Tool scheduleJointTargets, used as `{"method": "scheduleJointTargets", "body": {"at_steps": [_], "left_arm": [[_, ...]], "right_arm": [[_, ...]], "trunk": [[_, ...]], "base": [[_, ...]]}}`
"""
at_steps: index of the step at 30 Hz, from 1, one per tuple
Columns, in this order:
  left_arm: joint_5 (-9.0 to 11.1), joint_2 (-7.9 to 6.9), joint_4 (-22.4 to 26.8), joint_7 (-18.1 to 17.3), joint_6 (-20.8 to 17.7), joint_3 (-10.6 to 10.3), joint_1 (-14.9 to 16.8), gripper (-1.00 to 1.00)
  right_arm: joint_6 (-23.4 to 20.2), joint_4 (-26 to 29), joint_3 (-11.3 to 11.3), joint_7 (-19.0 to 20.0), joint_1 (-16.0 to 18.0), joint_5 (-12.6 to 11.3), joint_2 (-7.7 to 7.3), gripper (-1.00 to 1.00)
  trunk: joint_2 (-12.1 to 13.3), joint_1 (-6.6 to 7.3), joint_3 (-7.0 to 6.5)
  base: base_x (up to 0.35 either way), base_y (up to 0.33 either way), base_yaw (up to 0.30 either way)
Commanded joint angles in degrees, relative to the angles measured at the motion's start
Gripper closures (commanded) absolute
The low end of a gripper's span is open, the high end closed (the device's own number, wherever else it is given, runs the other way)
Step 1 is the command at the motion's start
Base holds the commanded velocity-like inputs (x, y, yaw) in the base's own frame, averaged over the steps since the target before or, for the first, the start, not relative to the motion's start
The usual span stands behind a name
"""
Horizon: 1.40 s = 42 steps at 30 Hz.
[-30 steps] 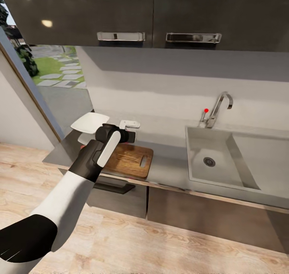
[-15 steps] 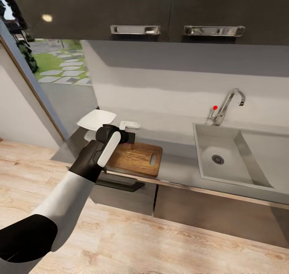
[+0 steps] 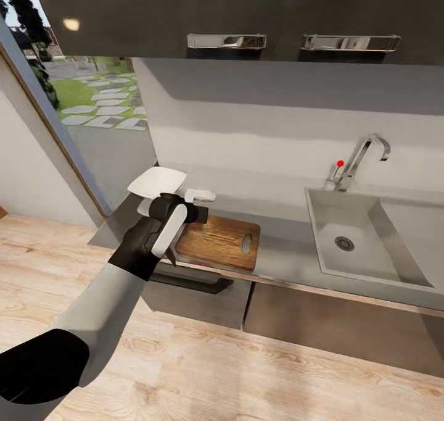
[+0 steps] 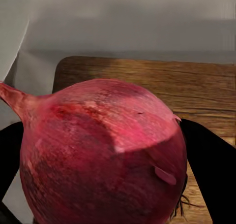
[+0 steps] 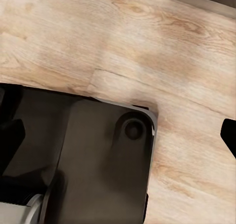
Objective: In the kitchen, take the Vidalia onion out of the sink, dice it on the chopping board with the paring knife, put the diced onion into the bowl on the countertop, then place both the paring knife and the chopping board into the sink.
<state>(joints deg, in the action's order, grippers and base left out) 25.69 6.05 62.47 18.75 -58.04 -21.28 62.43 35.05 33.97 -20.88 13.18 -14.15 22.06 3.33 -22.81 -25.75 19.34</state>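
Head view, left to right: my left arm reaches forward over the wooden floor to the left end of the countertop, with the left gripper at the near-left corner of the chopping board. The white bowl sits on the countertop just behind and left of my wrist. The small white shape beside the bowl at the board's far edge is part of my left wrist. The board lies flat near the counter's front edge, its handle slot toward the sink. The sink is well apart to the right, its basin bare around the drain, with the chrome tap and red knob behind it. Dark upper cabinets run overhead.

Left wrist view: the Vidalia onion is clamped between the two dark fingers of my left gripper, one pressed on each flank, so the jaws stand as wide as the onion. Its pointed tip sticks out sideways. The wooden board lies beyond it; whether the onion touches the board I cannot tell.

Right wrist view: the robot's dark base over pale wooden floor. Both dark fingertips of my right gripper show, one at each side edge of the frame, so it is wide open
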Motion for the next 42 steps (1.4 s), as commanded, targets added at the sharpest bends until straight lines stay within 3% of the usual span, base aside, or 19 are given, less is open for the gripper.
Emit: {"method": "scheduleJointTargets", "body": {"at_steps": [1, 15, 24, 42], "left_arm": [[0.5, 0.00, -0.2, 0.6, -0.1, -0.2, 0.1, 1.00], [0.5, 0.18, -1.1, 0.6, -0.1, -0.6, 0.1, 1.00], [0.5, 0.30, -1.0, 0.6, -0.1, -3.9, 0.1, 1.00], [0.5, 0.45, -0.9, 0.6, -0.1, -4.2, 0.1, 1.00]], "right_arm": [[0.1, 0.1, -0.5, 0.5, 0.0, 0.3, 0.10, -1.00], [0.1, 0.1, -0.5, 0.5, 0.0, 0.3, 0.10, -1.00], [0.1, 0.1, -0.5, 0.5, 0.0, 0.3, 0.10, -1.00], [0.1, 0.1, -0.5, 0.5, 0.0, 0.3, 0.10, -1.00]], "trunk": [[-0.1, -0.03, 0.09], [-0.1, -0.03, 0.09], [-0.1, -0.03, 0.09], [-0.1, -0.03, 0.09]], "base": [[0.000, 0.001, 0.000], [0.095, -0.059, 0.000], [0.068, -0.066, 0.000], [-0.086, -0.001, 0.000]]}}
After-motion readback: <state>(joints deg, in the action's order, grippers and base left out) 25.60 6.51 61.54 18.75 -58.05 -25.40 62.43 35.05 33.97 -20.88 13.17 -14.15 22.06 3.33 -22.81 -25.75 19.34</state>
